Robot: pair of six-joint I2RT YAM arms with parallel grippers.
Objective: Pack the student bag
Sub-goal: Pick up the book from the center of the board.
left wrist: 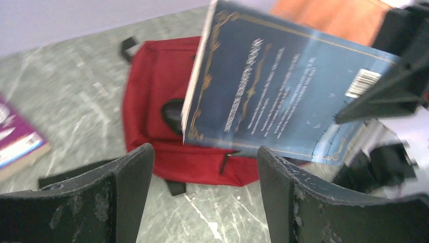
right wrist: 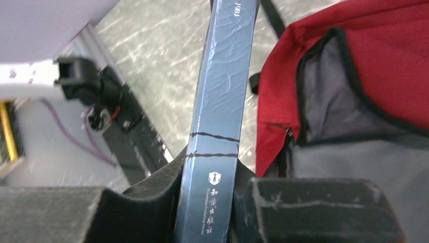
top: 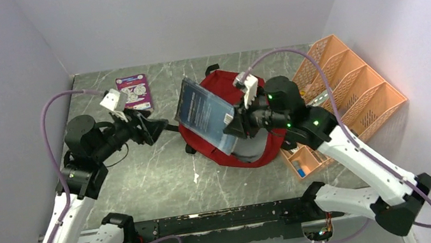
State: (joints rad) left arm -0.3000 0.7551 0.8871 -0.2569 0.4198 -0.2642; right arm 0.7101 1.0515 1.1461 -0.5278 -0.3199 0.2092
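Black, scuffed pads of the right gripper (right wrist: 207, 212) are clenched on the spine end of a dark blue paperback book (right wrist: 222, 91) with gilt lettering. One pad sits on each cover, so the volume stands out from the jaws edge-on and tilted rather than flat. That narrow-edge hold looks chosen for posting the book into a slot-like opening. Just beside the gripper, on the far side of the spine, lies the student bag (right wrist: 384, 55), a dark red soft fabric backpack with black trim. Its mouth gapes toward the fingers, and the grey lining (right wrist: 329, 96) shows inside. The book hangs above the bag, close to the opening but, as far as I can tell, not yet in it. Behind this gripper, beyond the right arm, stands an orange plastic desk organiser (top: 349, 85) with slanted compartments.

Across the book, the left gripper (left wrist: 205, 197) faces its back cover with jaws spread wide and nothing between them. It hovers near the book's free edge without touching. Held off like that, it leaves the load to the other arm and, I judge, is free to steady the bag or fetch more. Off to its own left, well apart, a purple-covered book (top: 134, 90) lies flat on the grey marbled table (top: 145, 183), probably next to be packed.
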